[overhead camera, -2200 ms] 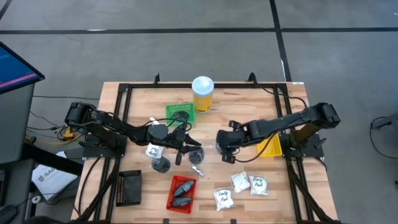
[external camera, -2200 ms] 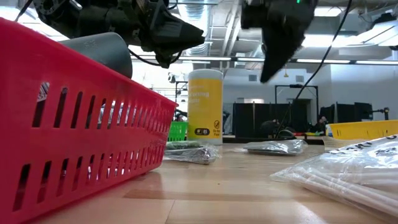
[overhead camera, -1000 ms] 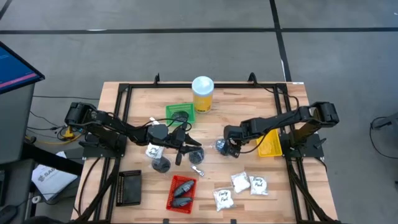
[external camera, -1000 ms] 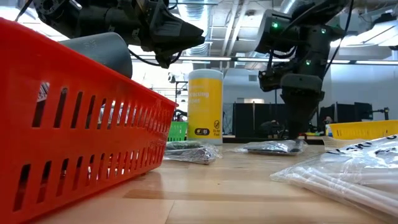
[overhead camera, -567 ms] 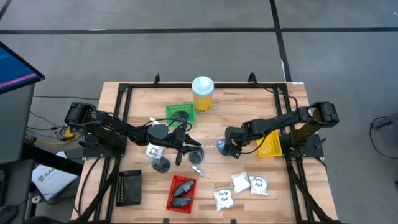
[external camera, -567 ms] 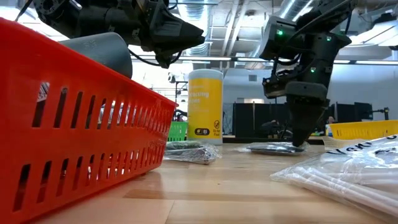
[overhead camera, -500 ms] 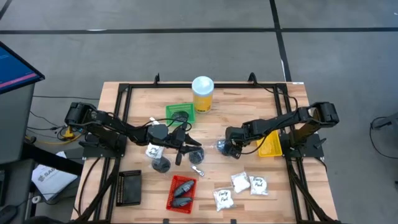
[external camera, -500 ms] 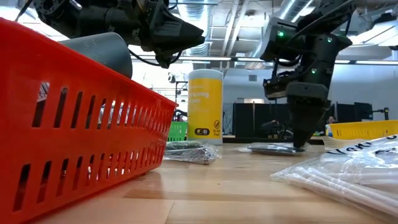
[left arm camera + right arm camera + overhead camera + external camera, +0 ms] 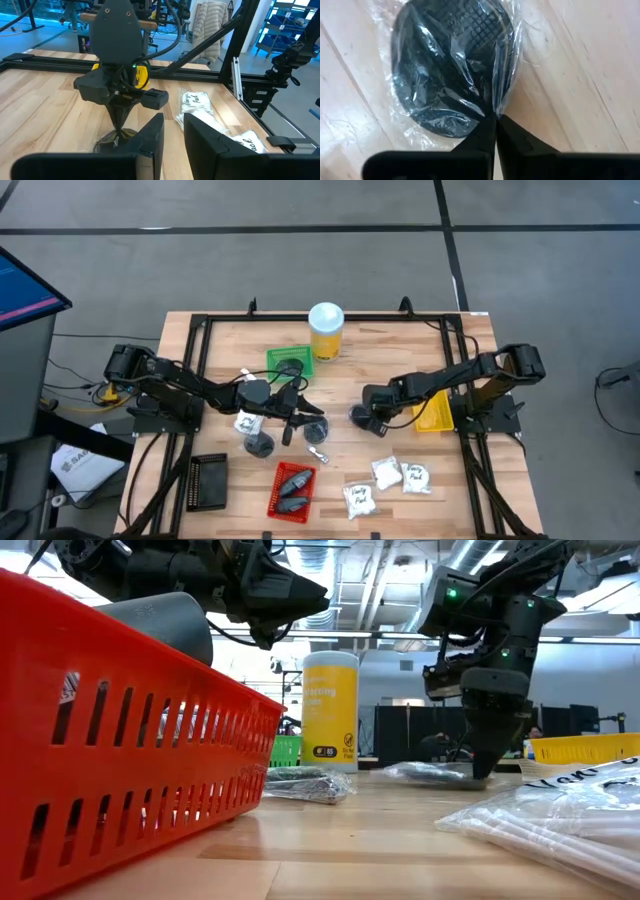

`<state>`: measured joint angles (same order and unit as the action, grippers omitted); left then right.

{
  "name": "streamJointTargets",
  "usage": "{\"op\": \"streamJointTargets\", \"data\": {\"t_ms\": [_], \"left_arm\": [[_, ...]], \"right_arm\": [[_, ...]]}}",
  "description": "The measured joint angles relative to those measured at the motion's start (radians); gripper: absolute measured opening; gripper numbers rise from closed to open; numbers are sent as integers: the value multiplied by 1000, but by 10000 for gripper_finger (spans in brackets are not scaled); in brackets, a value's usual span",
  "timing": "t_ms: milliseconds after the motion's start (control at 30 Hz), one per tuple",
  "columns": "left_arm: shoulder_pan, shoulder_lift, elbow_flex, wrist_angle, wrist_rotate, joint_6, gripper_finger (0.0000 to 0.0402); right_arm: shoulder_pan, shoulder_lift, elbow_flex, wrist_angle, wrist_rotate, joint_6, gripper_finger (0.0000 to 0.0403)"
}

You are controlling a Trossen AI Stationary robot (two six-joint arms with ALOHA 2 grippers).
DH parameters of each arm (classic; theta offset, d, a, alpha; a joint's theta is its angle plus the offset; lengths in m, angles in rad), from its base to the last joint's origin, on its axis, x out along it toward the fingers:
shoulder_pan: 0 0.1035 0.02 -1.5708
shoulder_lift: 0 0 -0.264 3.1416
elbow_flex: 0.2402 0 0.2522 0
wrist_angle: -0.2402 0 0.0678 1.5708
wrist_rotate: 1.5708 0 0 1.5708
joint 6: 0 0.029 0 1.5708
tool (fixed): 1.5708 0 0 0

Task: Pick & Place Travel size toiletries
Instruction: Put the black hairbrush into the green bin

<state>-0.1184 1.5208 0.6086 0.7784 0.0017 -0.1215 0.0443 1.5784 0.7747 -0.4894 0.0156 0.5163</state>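
Wrapped puck (image 9: 452,65) lay on the table (image 9: 400,360) at frame centre-right, directly under the right end effector (image 9: 494,120), fingers pressed together on its plastic edge; left end effector (image 9: 172,131) farther, slightly spread.

A robotics lab – ceiling ducts (image 9: 480,552), black racks (image 9: 408,730), concrete floor (image 9: 300,250)

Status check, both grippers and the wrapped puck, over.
Right gripper shut, pinching wrapper of dark puck on the table. Left gripper open, parked mid-table. Nothing in the way.
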Motion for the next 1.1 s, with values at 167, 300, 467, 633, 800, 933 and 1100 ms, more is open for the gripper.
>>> {"op": "streamJointTargets", "data": {"t_ms": [167,300,467,633,800,933,1100], "left_arm": [[0,0,0,0,0,0,66],[0,0,0,0,0,0,66],[0,0,0,0,0,-17,69],[0,0,0,0,0,-19,70],[0,0,0,1,-62,-19,70],[9,0,0,2,-143,-31,70],[45,0,0,3,-136,-77,76]], "right_arm": [[34,0,69,-38,0,-37,1],[58,0,147,-110,16,-57,0],[88,0,248,-198,66,-88,0],[115,0,360,-311,141,-109,0],[147,0,462,-382,182,-124,0],[173,-1,513,-399,201,-135,0],[201,-1,556,-422,227,-151,0]]}}
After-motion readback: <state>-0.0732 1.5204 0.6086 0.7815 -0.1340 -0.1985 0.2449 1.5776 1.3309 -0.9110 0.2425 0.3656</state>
